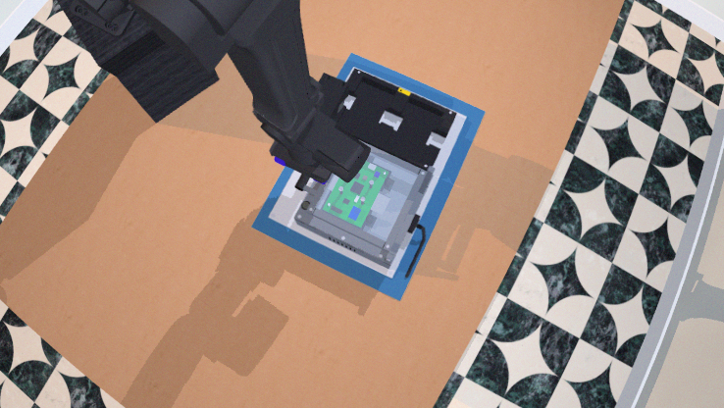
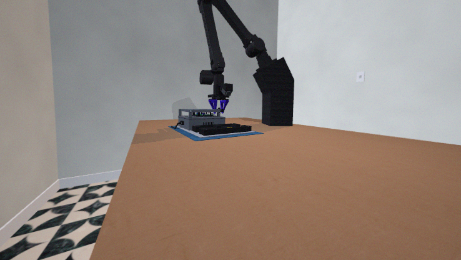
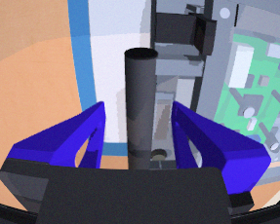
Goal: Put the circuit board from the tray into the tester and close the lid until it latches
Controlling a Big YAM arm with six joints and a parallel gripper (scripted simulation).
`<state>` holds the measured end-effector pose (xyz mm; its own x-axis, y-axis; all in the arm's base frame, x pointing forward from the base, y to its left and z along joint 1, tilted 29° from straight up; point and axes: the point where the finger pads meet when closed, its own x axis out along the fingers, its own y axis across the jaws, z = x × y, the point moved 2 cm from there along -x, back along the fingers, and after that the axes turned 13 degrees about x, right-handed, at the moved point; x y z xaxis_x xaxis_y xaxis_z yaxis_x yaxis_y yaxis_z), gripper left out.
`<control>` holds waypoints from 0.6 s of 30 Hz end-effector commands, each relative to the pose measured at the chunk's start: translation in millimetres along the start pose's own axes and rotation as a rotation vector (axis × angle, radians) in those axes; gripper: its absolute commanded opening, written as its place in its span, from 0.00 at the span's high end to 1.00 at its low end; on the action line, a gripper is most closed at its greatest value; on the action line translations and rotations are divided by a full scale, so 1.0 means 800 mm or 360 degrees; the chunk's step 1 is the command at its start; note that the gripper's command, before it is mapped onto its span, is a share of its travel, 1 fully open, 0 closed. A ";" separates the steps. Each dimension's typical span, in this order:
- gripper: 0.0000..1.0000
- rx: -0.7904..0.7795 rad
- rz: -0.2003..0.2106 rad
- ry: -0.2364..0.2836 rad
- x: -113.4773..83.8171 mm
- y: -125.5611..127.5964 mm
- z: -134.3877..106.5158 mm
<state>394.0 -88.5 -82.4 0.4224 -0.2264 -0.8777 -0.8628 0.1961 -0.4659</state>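
With the lid (image 1: 347, 237) (image 2: 198, 110) (image 3: 212, 73) open beside the circuit board (image 1: 356, 189) (image 3: 259, 83) in the tester (image 1: 341, 245) (image 2: 200, 122): one hand (image 2: 218, 112) (image 3: 138, 109), fingers parted, gripping nothing, astride the dark handle (image 3: 140, 107). Step, apparently: letting go. Next move, probably: straight lift, clear of handle; latch unconfirmed.
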 end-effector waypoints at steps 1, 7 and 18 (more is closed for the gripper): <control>0.52 0.0019 -0.0030 0.0011 -0.003 -0.008 -0.008; 0.52 0.0019 -0.0031 0.0011 -0.003 -0.008 -0.008; 0.52 0.0020 -0.0034 0.0011 -0.004 -0.009 -0.008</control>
<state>394.0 -88.5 -82.4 0.4225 -0.2264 -0.8776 -0.8628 0.1961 -0.4659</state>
